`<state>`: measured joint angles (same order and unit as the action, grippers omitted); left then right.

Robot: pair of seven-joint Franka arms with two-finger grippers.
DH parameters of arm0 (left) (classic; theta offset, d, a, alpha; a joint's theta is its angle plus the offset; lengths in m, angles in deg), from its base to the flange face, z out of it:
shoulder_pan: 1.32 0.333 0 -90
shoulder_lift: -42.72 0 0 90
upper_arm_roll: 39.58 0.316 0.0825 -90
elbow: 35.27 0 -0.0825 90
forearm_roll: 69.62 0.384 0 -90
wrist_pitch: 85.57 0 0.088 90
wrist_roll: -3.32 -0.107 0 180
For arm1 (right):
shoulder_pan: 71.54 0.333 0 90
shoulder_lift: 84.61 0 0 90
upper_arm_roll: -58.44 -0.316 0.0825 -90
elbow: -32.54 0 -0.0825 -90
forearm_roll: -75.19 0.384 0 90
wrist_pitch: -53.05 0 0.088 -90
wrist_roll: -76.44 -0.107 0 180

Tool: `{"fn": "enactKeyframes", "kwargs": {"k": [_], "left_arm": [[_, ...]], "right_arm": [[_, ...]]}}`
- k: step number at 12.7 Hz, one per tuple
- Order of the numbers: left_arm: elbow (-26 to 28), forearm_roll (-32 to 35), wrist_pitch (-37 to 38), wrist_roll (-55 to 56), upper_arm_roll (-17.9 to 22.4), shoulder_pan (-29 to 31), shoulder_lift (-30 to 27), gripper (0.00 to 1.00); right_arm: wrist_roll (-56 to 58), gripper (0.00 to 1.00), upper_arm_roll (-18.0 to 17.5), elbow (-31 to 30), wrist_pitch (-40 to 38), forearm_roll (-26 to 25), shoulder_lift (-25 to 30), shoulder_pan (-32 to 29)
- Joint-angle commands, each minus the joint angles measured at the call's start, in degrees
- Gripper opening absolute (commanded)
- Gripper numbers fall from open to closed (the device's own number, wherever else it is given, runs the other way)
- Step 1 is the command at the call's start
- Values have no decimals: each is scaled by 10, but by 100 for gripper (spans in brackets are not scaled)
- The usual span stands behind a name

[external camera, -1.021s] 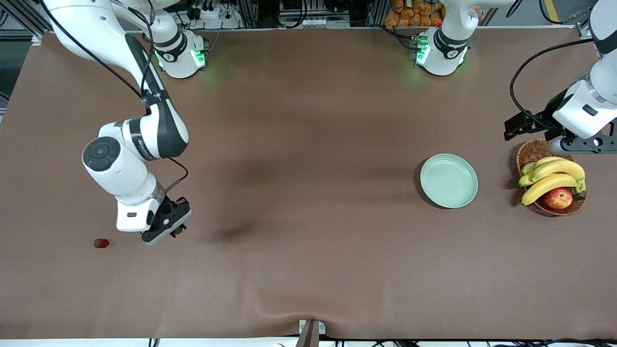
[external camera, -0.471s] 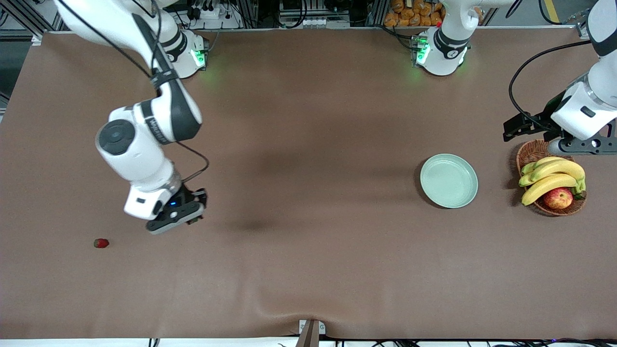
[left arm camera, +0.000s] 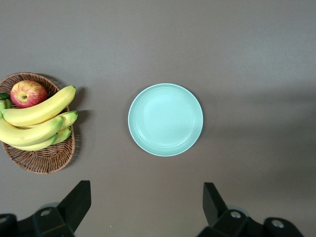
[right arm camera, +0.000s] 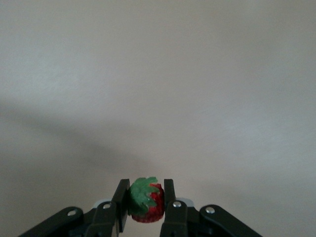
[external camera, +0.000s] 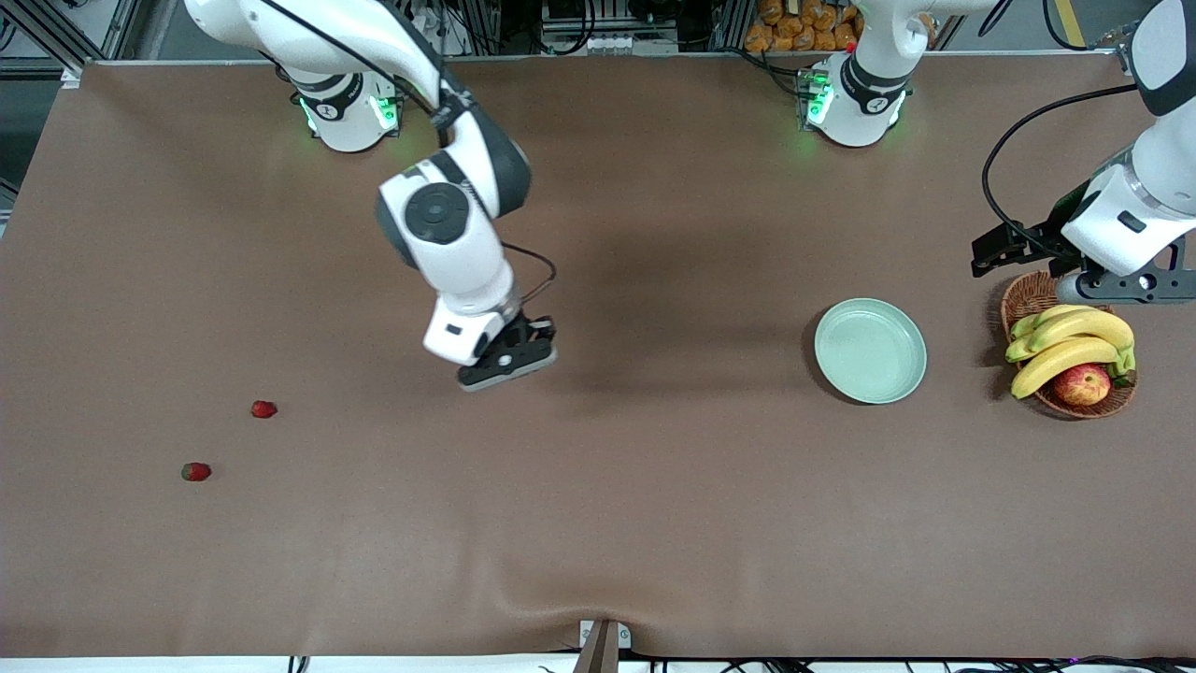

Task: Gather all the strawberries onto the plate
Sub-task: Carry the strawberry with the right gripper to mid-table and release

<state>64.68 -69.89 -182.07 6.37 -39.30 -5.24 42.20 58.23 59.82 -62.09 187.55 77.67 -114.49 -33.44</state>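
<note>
My right gripper (external camera: pixel 509 363) is shut on a strawberry (right arm camera: pixel 146 200), red with a green cap, and holds it up over the bare middle of the table. In the front view the held berry is hidden under the hand. Two more strawberries lie on the table toward the right arm's end: one (external camera: pixel 264 408) and another (external camera: pixel 195 472) nearer the front camera. The pale mint-green plate (external camera: pixel 870 350) sits empty toward the left arm's end; it also shows in the left wrist view (left arm camera: pixel 165 119). My left gripper (left arm camera: pixel 147 205) is open and empty, waiting above the table beside the basket.
A brown wicker basket (external camera: pixel 1037 297) with bananas (external camera: pixel 1070 346) and a red-yellow apple (external camera: pixel 1081 383) stands beside the plate at the left arm's end. A brown cloth covers the table, with a ripple at its front edge (external camera: pixel 598 608).
My right arm has swung with the strawberry from near the right arm's end toward the middle of the table. A second berry on the table is now uncovered. The left arm barely moved.
</note>
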Motion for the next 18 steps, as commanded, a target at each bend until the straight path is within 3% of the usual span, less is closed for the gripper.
{"fn": "enactKeyframes", "kwargs": {"k": [1,6,11,12,13,18], "left_arm": [[13,-7,-12,-10,0,3,-10,100],[24,-7,-27,-10,-1,0,-10,100],[25,-7,-28,-9,0,0,-10,100],[25,-7,-28,-9,0,0,-10,100],[26,-7,-28,-9,0,0,-10,100],[40,-7,-47,-8,-5,-5,-9,100]], "right_arm": [[-48,0,8,53,-1,49,-68,49],[-91,0,-4,143,22,56,-169,86],[-87,2,-5,150,53,54,-206,98],[-82,37,-5,150,53,52,-214,98],[-82,99,-5,150,53,49,-215,99],[-89,100,-1,147,45,49,-173,96]]}}
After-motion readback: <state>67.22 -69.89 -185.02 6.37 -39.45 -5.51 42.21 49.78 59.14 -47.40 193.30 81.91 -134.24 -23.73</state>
